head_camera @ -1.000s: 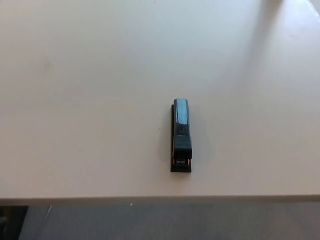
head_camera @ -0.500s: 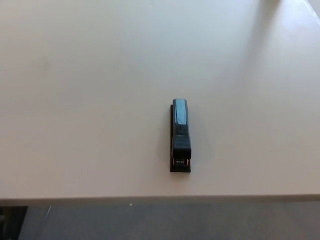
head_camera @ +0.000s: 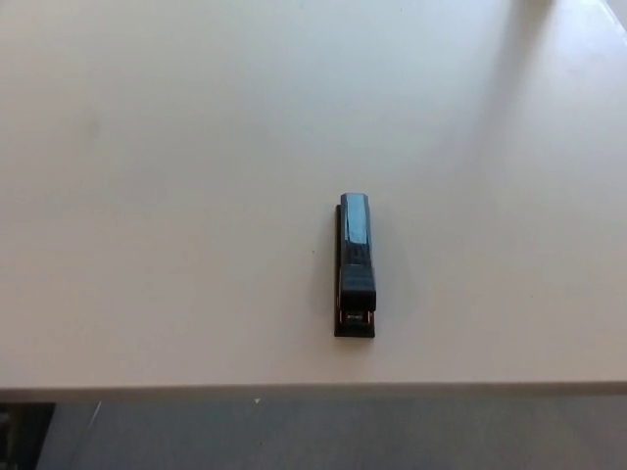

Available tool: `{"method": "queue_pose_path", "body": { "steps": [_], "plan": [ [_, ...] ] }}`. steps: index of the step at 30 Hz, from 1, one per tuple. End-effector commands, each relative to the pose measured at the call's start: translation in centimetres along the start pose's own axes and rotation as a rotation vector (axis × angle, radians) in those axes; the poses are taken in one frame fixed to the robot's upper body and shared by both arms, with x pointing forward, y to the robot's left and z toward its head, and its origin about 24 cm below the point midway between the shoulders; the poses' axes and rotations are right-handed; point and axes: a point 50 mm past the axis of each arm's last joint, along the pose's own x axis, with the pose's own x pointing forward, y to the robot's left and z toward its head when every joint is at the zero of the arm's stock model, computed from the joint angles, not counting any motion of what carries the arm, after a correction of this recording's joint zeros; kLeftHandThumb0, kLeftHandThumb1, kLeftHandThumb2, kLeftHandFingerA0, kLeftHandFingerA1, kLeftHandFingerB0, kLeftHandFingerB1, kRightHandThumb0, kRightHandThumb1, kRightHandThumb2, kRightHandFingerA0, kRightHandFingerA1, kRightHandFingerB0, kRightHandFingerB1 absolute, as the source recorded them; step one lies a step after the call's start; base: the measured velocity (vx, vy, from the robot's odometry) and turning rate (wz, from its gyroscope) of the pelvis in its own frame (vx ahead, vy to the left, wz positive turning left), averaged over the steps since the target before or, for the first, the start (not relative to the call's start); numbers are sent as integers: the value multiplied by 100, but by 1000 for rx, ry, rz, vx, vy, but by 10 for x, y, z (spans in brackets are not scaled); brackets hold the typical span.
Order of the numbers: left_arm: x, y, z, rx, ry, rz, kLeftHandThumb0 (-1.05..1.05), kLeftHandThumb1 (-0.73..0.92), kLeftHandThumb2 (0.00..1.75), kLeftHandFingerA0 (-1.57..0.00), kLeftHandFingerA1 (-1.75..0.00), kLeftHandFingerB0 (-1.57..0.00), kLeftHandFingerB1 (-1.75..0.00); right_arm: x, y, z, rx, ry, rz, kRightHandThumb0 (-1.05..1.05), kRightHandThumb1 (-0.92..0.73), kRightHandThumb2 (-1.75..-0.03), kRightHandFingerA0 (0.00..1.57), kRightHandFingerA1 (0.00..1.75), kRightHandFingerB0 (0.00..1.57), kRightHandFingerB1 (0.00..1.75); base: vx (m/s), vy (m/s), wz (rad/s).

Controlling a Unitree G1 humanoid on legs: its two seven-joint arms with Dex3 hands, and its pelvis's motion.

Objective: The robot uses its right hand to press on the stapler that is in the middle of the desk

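A black stapler lies lengthwise on the pale desk, a little right of centre and close to the front edge. Its glossy top arm points away from me and its open end faces the front edge. Neither of my hands nor any part of my arms shows in the head view.
The desk's front edge runs across the bottom of the picture, with grey floor below it. A soft shadow falls across the far right of the desk top.
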Motion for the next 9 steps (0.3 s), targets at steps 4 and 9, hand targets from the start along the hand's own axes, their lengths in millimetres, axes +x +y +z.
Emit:
{"method": "queue_pose_path", "body": {
  "steps": [4, 9],
  "plan": [
    [2, 9, 5, 18, 0, 22, -36, 61, 117, -5, -52, -4, -51, -2, -4, 0, -12, 20, 28, -84, -83, -111, 0, 10, 0, 8, 0, 0, 0],
    [2, 9, 5, 8, 8, 29, -36, 62, 117, -4, -51, -3, -51, -2, -4, 0, 44, 14, 31, -85, -81, -108, 0, 9, 0, 7, 0, 0, 0]
  ]
}}
